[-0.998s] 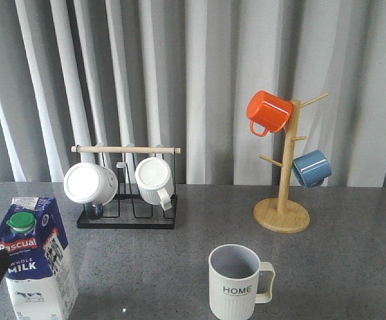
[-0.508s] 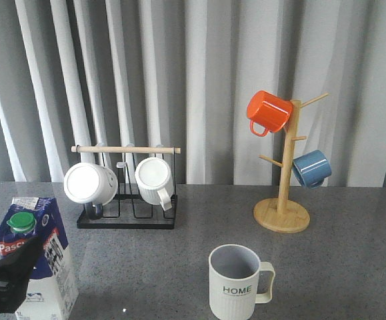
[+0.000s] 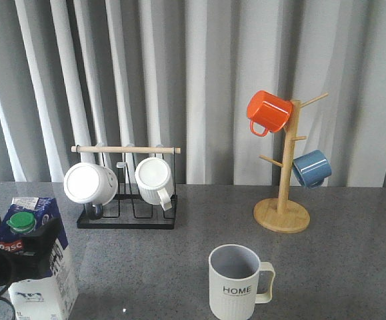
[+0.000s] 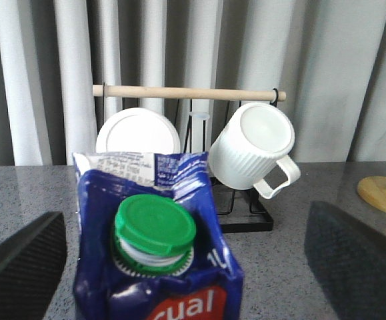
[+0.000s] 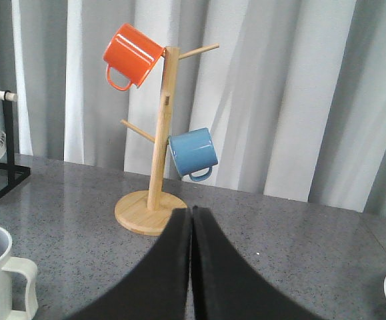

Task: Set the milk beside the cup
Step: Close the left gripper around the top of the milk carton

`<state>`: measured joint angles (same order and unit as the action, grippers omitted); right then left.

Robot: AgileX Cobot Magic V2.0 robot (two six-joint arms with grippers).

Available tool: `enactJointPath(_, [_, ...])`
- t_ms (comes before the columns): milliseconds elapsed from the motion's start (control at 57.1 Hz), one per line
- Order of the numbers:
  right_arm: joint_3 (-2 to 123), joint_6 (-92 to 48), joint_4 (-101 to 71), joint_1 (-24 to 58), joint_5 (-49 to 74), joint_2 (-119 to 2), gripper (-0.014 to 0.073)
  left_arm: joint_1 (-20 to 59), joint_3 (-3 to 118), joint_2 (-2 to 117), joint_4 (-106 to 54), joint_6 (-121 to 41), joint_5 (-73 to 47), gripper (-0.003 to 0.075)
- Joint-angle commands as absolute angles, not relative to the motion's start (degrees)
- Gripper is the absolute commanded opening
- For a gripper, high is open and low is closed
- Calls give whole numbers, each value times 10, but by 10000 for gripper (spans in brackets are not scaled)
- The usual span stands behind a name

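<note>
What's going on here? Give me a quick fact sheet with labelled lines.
Milk carton: upright, front-left of table
HOME cup: upright, front-centre, apart from carton
Left gripper: open, fingers either side of the carton
Right gripper: shut, holding nothing
Mug tree: orange mug and blue mug hanging

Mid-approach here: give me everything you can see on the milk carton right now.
The tall blue-and-white gable-top milk carton stands upright at the near left of the grey table, well left of the HOME mug. It looks like printed card, with a round green cap closed on the sloped top and a red label partly hidden. The left gripper straddles it with open jaws, one finger on each side; contact cannot be judged.
</note>
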<state>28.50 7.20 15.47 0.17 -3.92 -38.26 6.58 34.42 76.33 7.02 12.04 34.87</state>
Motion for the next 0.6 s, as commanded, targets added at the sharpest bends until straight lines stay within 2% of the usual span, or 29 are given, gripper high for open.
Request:
enactJointPath(0, [298,69,157,-3,-79,-381,-6,69,366,762,32,112,385,713])
enactJointPath(578, [298,69,157,-3,-79,-381,-6,69,368,832,18,93,449,701])
